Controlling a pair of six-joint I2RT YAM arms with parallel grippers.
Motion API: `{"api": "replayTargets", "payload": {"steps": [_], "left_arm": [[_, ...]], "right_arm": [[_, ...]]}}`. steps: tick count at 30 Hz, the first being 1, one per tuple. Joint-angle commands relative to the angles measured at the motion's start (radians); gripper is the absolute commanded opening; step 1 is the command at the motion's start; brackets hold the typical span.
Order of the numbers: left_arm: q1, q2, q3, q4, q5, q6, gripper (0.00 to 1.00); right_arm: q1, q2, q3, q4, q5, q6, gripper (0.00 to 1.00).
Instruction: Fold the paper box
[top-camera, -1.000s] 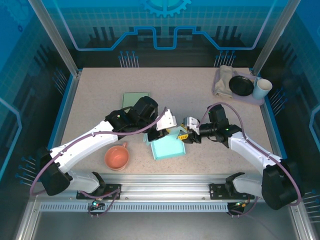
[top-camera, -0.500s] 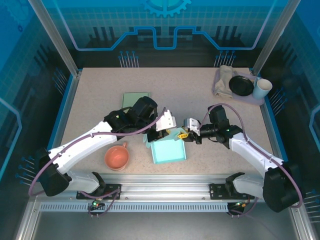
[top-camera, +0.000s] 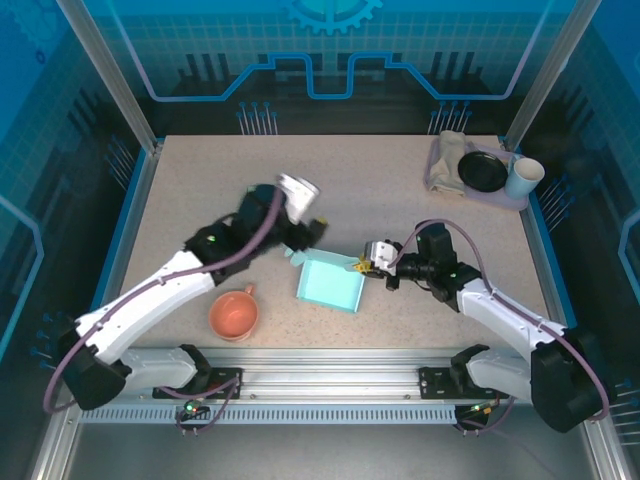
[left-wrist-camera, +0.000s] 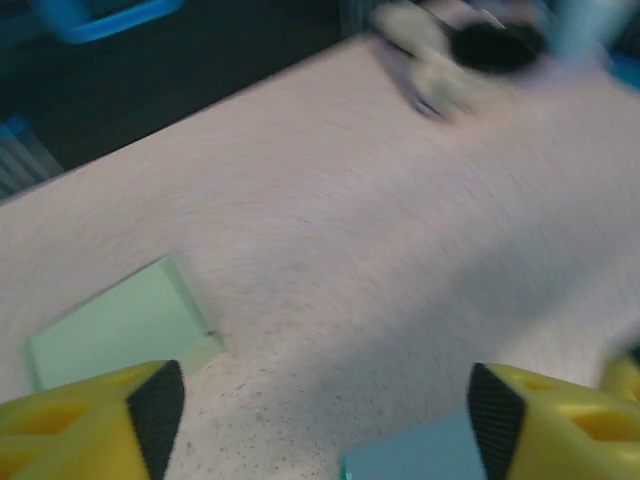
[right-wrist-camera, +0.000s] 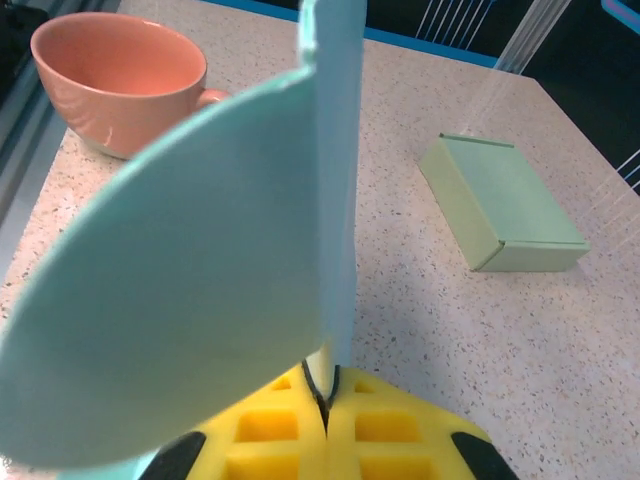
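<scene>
The teal paper box (top-camera: 330, 282) lies open on the table between the arms. My right gripper (top-camera: 362, 266) is shut on a flap at its right edge. In the right wrist view that flap (right-wrist-camera: 335, 180) stands upright between the closed yellow fingers of the right gripper (right-wrist-camera: 327, 385), with a curved teal panel to its left. My left gripper (top-camera: 306, 238) hangs open just behind the box's far left corner, holding nothing. Its wrist view shows the left gripper (left-wrist-camera: 325, 420) with fingers wide apart and a corner of the teal box (left-wrist-camera: 420, 458) below.
A folded pale green box (left-wrist-camera: 110, 330) (right-wrist-camera: 500, 205) lies on the table behind the left gripper. A pink cup (top-camera: 233, 315) (right-wrist-camera: 120, 75) stands at the front left. At the back right are a cloth (top-camera: 445, 160), a black dish (top-camera: 481, 172) and a light blue cup (top-camera: 523, 178).
My left gripper has let go of the teal box, opened, and swung up and back to the left. The box now lies flatter, held by the right gripper alone.
</scene>
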Motion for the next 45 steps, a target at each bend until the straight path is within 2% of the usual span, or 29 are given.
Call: {"api": "replayTargets", "payload": {"steps": [1, 3, 7, 11, 15, 19, 24, 37, 40, 43, 45], "left_arm": [[0.143, -0.042, -0.043, -0.028, -0.08, -0.418, 0.81], [0.172, -0.022, -0.054, -0.058, -0.089, -0.5, 0.82], [0.178, 0.053, -0.077, -0.075, -0.022, -0.657, 0.87], [0.178, 0.157, -0.054, -0.145, 0.042, -0.83, 0.87], [0.176, 0.225, -0.082, -0.092, 0.131, -0.922, 0.86], [0.168, 0.27, -0.105, -0.025, 0.268, -1.0, 0.84], [0.146, 0.291, -0.13, -0.006, 0.317, -1.054, 0.81], [0.048, 0.231, -0.241, 0.082, 0.327, -1.17, 0.73], [0.021, 0.226, -0.223, 0.057, 0.286, -1.16, 0.71], [-0.006, 0.224, -0.214, 0.007, 0.203, -1.141, 0.7], [-0.013, 0.226, -0.233, -0.003, 0.164, -1.142, 0.68]], "right_arm": [[0.035, 0.006, -0.016, 0.098, 0.057, 0.003, 0.0], [0.045, 0.023, -0.007, 0.088, 0.062, -0.005, 0.0], [0.053, 0.04, -0.004, 0.081, 0.064, -0.014, 0.0], [0.054, 0.05, 0.0, 0.074, 0.058, -0.019, 0.0], [0.056, 0.066, 0.006, 0.065, 0.058, -0.023, 0.0], [0.059, 0.071, 0.006, 0.064, 0.066, -0.03, 0.0], [0.063, 0.092, 0.005, 0.071, 0.098, -0.039, 0.0], [0.106, 0.17, 0.031, 0.033, 0.211, -0.081, 0.0], [0.12, 0.178, 0.034, 0.02, 0.233, -0.091, 0.0], [0.129, 0.174, 0.043, -0.01, 0.241, -0.088, 0.13], [0.134, 0.168, 0.049, -0.032, 0.244, -0.084, 0.17]]}}
